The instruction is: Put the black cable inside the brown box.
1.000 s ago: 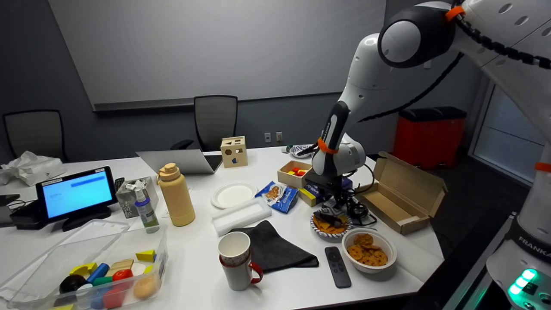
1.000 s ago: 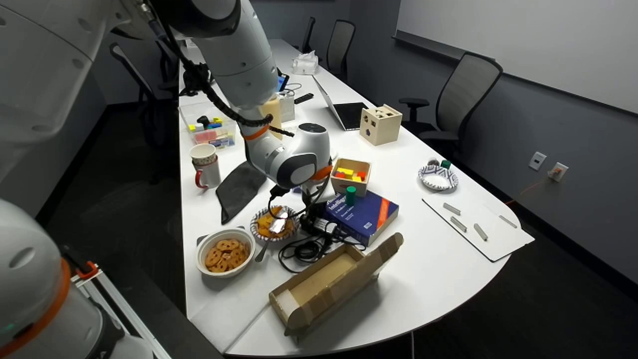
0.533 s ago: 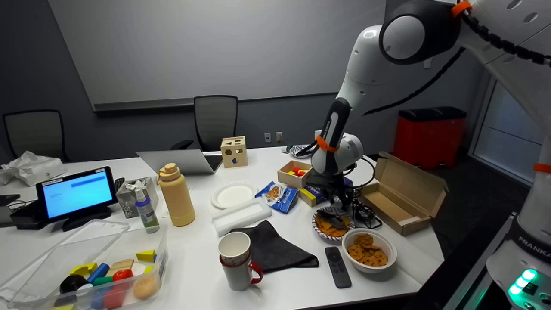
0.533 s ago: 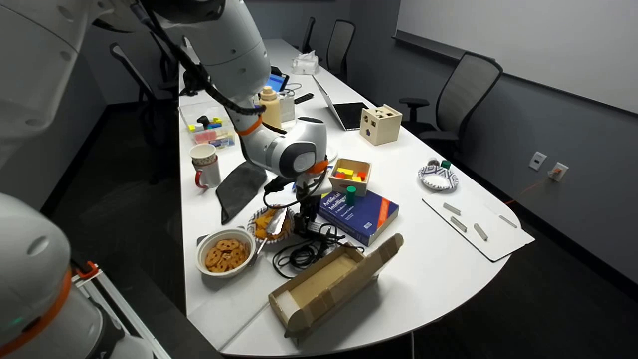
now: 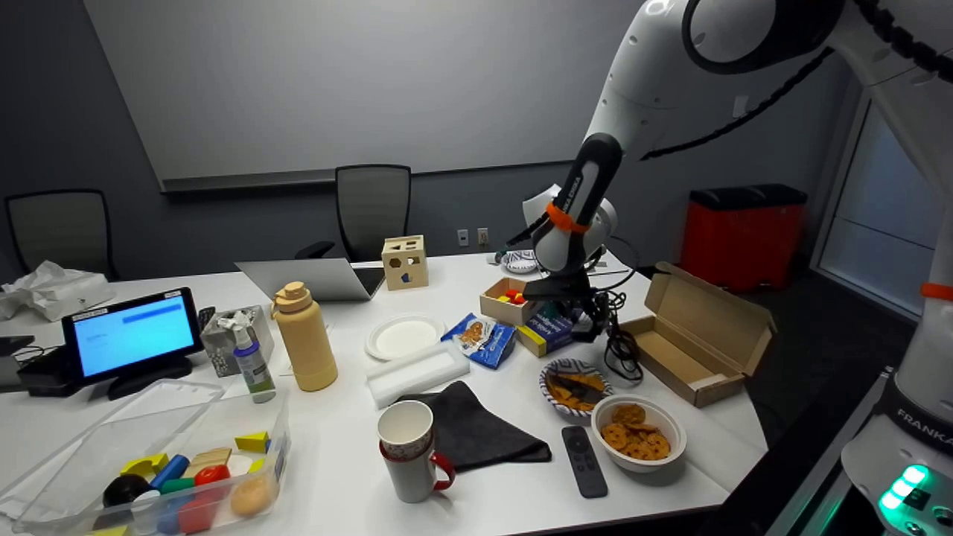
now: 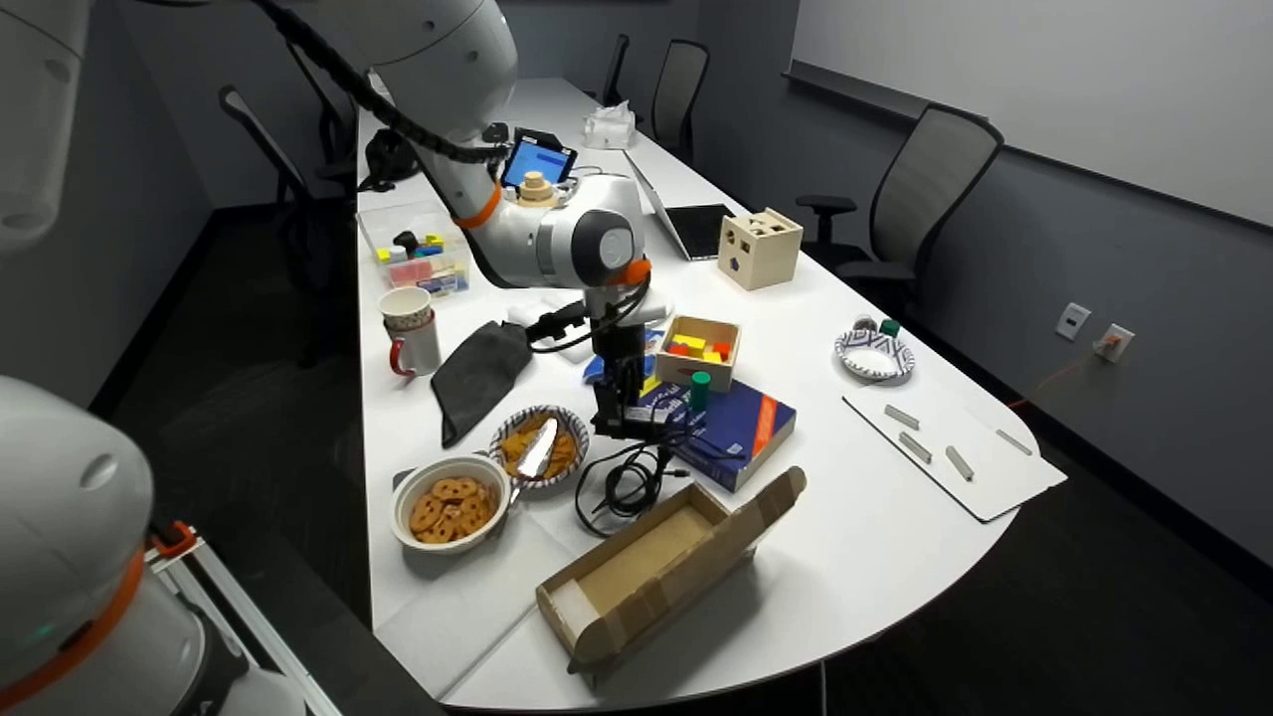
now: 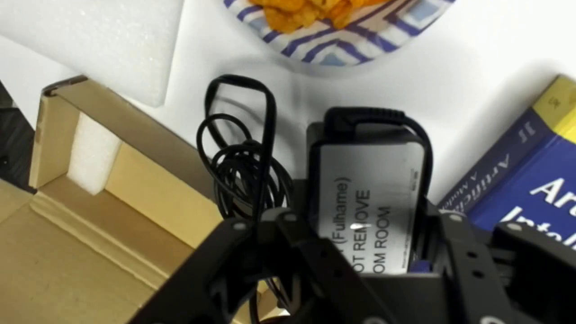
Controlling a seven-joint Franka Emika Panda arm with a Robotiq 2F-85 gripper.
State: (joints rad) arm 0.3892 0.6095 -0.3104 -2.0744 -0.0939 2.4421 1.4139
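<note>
The black cable is bunched in a loose coil (image 7: 243, 175) with a black adapter block (image 7: 369, 189) that bears a white label. My gripper (image 7: 364, 220) is shut on this block, one finger on each side. In both exterior views the gripper (image 5: 592, 324) (image 6: 622, 423) is raised above the table beside the book, and the coil (image 5: 627, 356) (image 6: 651, 467) hangs below it. Its lowest loops touch the table. The brown box (image 5: 711, 320) (image 6: 651, 552) stands open with its lid flap up, close beside the coil. It shows at left in the wrist view (image 7: 126, 216).
A blue book (image 6: 726, 428) with a green cylinder (image 6: 700, 391) lies by the gripper. A patterned bowl (image 5: 549, 372) of chips with a utensil and a white bowl (image 6: 401, 517) of snacks stand near. A wooden box (image 5: 495, 307) of blocks stands behind. A remote (image 5: 584, 461) lies in front.
My gripper has risen from beside the chip bowl. The adapter and coil have come along, the coil now hanging. The brown box has stayed put.
</note>
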